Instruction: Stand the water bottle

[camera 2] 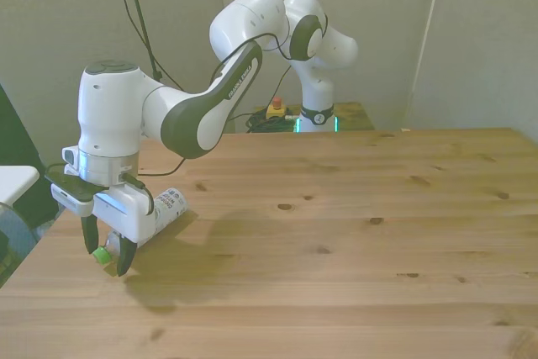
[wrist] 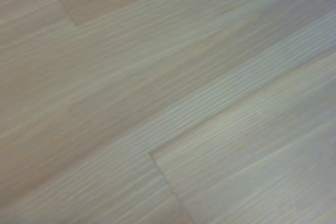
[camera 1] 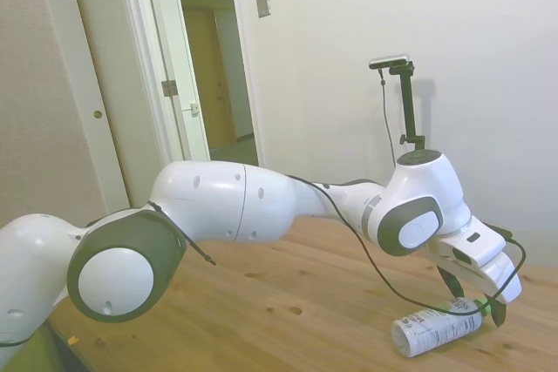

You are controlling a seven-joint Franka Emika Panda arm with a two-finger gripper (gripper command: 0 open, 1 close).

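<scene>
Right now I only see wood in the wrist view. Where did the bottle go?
Observer: The water bottle is lying on its side on the table, near the front view's left edge.
Operator: Is my gripper near it?
Observer: Yes. The gripper is low over the bottle's green cap end.
Operator: Is it open?
Observer: Open, with one finger on each side of the cap. I cannot tell if they touch it.

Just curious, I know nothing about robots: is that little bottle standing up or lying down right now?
Lying down. The water bottle rests on its side on the table, with the open gripper straddling its green cap end.
</scene>
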